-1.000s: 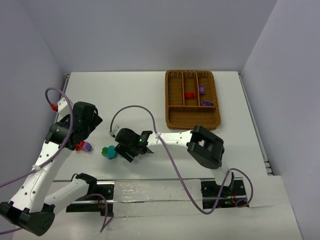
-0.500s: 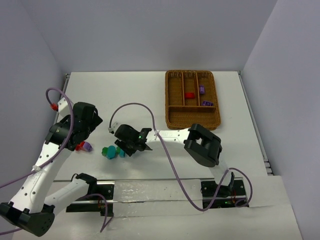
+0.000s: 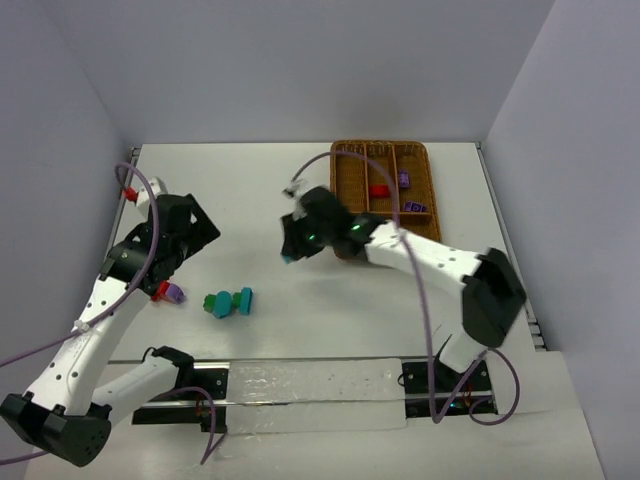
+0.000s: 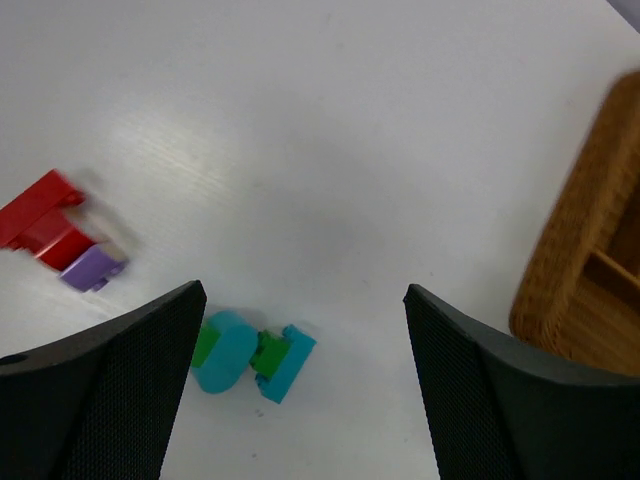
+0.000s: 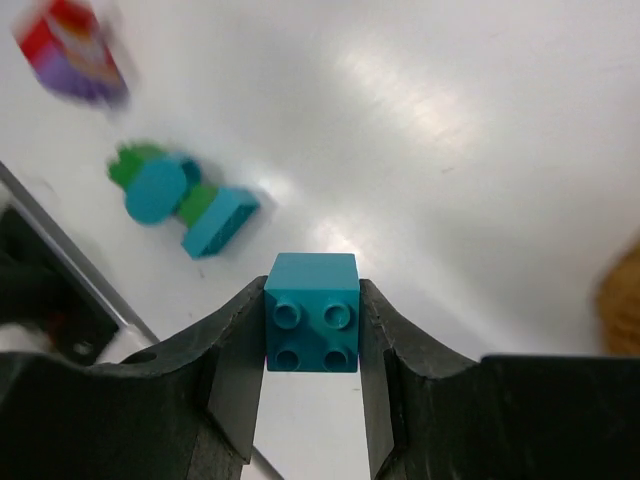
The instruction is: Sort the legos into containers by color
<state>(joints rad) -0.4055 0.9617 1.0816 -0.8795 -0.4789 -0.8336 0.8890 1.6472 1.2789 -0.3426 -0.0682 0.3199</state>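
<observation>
Teal lego (image 5: 311, 311) clamped between right gripper (image 5: 311, 322) fingers, carry step in hand; next, probably release above an unused tray (image 3: 345, 236) slot beyond them; left gripper (image 4: 305, 305) fingers apart.

The right arm (image 3: 425, 253) reaches forward, fingers (image 5: 232, 375) clamping a teal lego (image 5: 311, 312); left fingers (image 4: 105, 390) spread, seemingly aloft.

The teal brick (image 5: 311, 312) is smooth plastic, the tray (image 4: 578, 262) rough woven wicker, the table (image 5: 450, 120) faintly glossy.
</observation>
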